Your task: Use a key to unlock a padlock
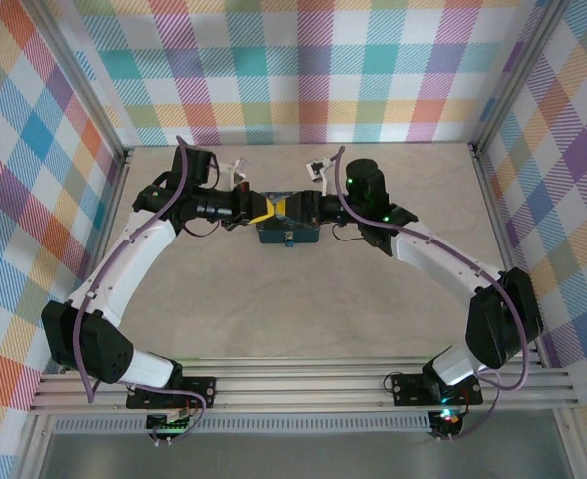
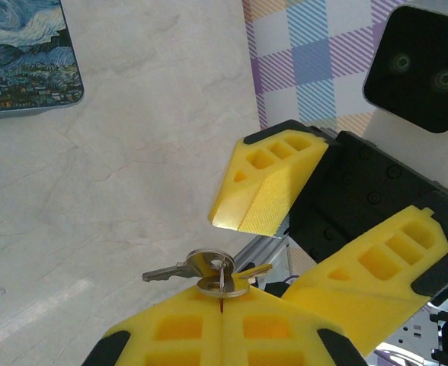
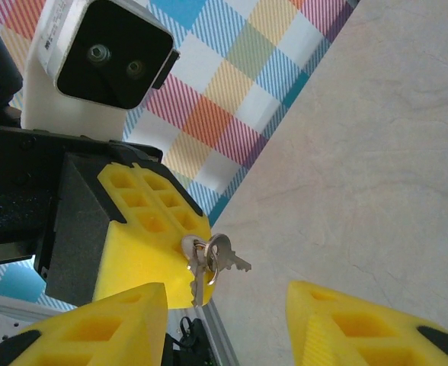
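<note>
Two keys [image 2: 171,270] on a ring [image 2: 201,256] pinched between left fingers [image 2: 178,328] — right fingers [image 3: 361,324] apart — tin [image 2: 26,61] closed.

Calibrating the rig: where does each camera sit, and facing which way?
Top: above and behind, looking down on the table; left arm and right arm meet by the tin.
Left wrist: looks past the shut left hand, holding keys, at the open right hand.
Right wrist: looks between its open fingers at the left hand.
Shared: both wrist views show the keys.
</note>
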